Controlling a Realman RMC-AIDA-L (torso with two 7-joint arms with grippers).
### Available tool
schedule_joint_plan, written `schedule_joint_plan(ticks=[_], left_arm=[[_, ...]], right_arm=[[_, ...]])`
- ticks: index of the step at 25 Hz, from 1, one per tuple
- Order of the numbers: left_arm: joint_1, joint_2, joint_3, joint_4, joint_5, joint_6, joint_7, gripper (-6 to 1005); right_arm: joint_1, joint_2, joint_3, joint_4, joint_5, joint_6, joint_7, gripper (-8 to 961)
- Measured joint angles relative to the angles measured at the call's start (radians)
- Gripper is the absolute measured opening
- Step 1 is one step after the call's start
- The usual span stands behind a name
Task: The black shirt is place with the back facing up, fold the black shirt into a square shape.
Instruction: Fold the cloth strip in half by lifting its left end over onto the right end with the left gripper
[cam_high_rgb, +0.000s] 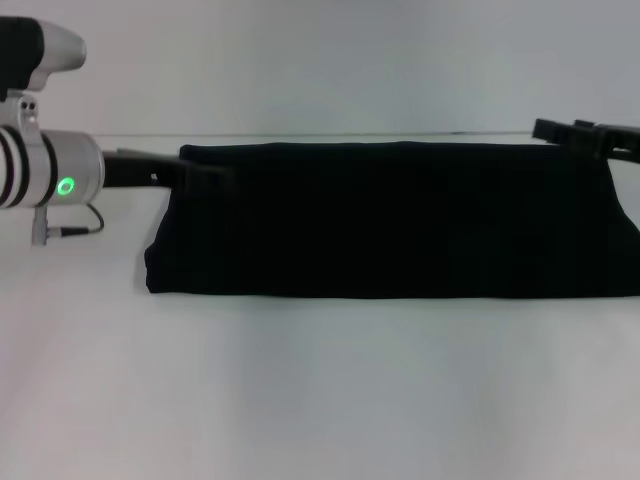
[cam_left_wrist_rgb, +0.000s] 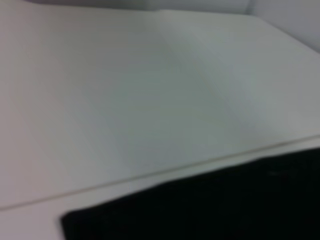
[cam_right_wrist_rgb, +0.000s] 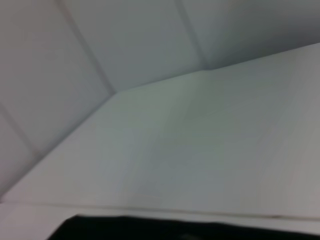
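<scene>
1. The black shirt (cam_high_rgb: 395, 220) lies folded into a long, wide band across the white worktop (cam_high_rgb: 320, 400), plain black on its upper face, no lettering showing; its near edge runs straight, its left end is slightly rounded and its right end runs out of the head view.
2. The left gripper (cam_high_rgb: 205, 172) reaches in from the left on its silver arm, a green ring lit on the wrist, and meets the band's far left corner; its dark fingers merge with the cloth, so whether they pinch the fabric cannot be told.
3. The right gripper (cam_high_rgb: 585, 135) sits at the band's far right corner, just at the cloth's far edge; the state of its fingers cannot be told either.
4. The left wrist view shows only a corner of black cloth (cam_left_wrist_rgb: 215, 205) against the pale worktop.
5. The right wrist view shows a thin strip of the cloth (cam_right_wrist_rgb: 165, 229) along one edge of the picture, below bare pale surface.
</scene>
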Motion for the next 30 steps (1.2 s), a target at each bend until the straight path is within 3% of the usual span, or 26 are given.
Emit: schedule_joint_plan(ticks=[4,9,13,16,19,30], left_arm=[[0.019,0.003,-0.006,0.029,-0.005,0.186,-0.028,859],[0.048,0.016,-0.007,0.029,-0.006,0.296,-0.133,933],[0.071,0.036,-0.011,0.010,-0.013,0.319,-0.289,945],[0.067,0.070,-0.021,-0.075,-0.021,0.325,-0.420,944],[0.057,0.088,-0.031,-0.127,-0.022,0.330,-0.480,942],[0.053,0.098,-0.117,-0.199,-0.023,0.344,-0.682,937]], right_arm=[[-0.029,-0.004,-0.022,-0.027,-0.006,-0.155,-0.002,839],[-0.064,-0.003,-0.065,-0.074,-0.009,-0.285,-0.016,847],[-0.074,-0.002,-0.067,-0.095,-0.008,-0.335,-0.026,848],[-0.070,-0.007,-0.084,-0.097,-0.009,-0.346,-0.027,848],[-0.064,-0.010,-0.132,-0.097,-0.010,-0.348,-0.034,848],[-0.052,-0.010,-0.240,-0.160,-0.011,-0.449,-0.082,839]])
